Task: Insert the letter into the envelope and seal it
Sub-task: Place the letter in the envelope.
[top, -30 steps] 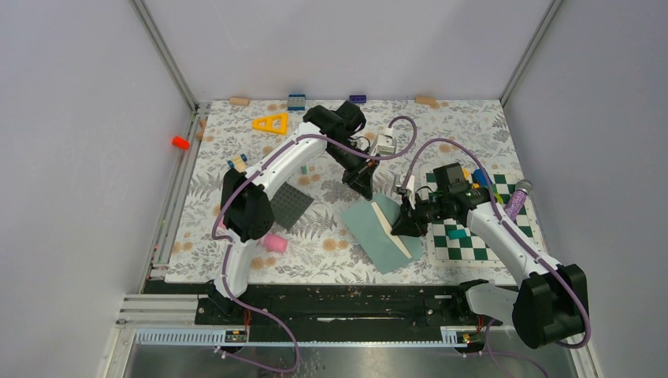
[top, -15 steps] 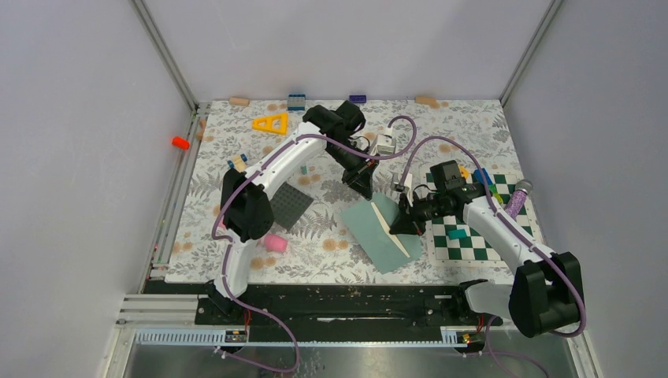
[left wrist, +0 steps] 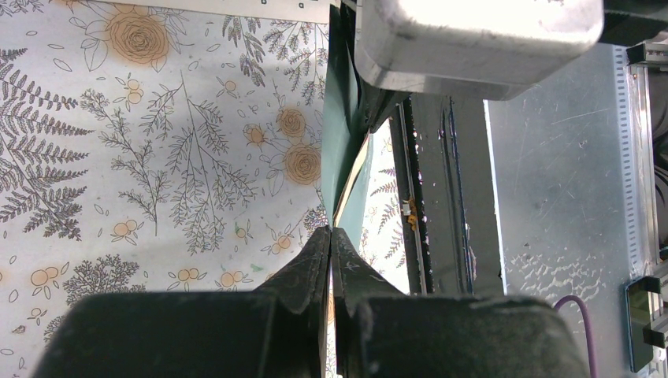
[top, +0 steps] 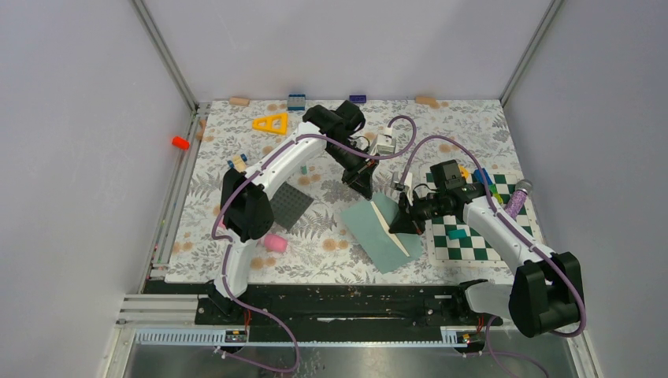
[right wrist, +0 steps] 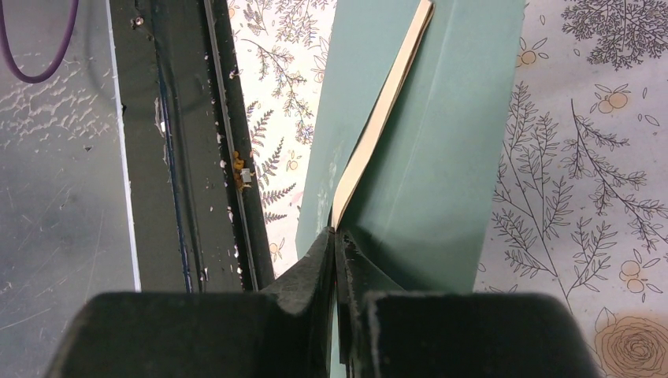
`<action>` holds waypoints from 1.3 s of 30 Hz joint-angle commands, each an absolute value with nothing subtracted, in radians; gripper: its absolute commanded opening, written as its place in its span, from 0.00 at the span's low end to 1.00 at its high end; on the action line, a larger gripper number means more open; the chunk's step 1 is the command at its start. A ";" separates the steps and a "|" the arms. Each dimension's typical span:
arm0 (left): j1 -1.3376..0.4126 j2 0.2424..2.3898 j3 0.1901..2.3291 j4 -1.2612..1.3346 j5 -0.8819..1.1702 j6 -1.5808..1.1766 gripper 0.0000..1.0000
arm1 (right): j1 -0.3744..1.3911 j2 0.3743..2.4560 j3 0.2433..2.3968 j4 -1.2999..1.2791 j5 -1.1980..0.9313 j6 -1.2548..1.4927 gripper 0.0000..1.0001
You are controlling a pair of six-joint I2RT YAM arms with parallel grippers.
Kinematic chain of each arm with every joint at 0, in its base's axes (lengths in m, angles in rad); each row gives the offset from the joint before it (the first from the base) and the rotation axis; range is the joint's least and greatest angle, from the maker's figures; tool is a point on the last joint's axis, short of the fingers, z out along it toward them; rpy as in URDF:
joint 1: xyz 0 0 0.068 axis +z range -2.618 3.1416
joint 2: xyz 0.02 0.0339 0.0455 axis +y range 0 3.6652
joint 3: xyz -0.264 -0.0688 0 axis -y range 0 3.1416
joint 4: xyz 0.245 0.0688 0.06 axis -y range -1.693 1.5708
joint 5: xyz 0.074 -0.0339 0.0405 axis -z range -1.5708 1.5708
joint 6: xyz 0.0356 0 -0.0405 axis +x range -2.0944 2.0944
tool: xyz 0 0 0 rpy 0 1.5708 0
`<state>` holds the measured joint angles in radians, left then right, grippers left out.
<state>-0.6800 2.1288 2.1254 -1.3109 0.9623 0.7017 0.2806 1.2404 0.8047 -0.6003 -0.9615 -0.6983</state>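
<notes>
The teal-grey envelope is held at an angle above the floral cloth, mid-table. The cream letter shows as a narrow strip along its opening. My left gripper is shut on the envelope's far edge. In the left wrist view its jaws pinch the teal paper, with the letter's edge just beyond. My right gripper is shut at the envelope's right side. In the right wrist view the letter runs into its tips between two teal layers.
A dark grey mat and a pink block lie left of the envelope. A green checkerboard with small pieces lies on the right. A yellow triangle sits at the back. The black rail runs along the near edge.
My right gripper has barely moved, and the visible cream strip looks about the same. The left arm has not moved.
</notes>
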 commanded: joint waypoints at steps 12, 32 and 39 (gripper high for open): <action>-0.679 2.077 2.140 -1.301 1.000 0.721 0.00 | 0.293 1.255 0.828 -0.577 -0.989 -0.693 0.05; -0.679 2.074 2.135 -1.300 0.997 0.723 0.00 | 0.298 1.258 0.845 -0.578 -0.964 -0.681 0.06; -0.679 2.071 2.131 -1.301 0.994 0.724 0.00 | 0.298 1.231 0.847 -0.580 -0.936 -0.680 0.19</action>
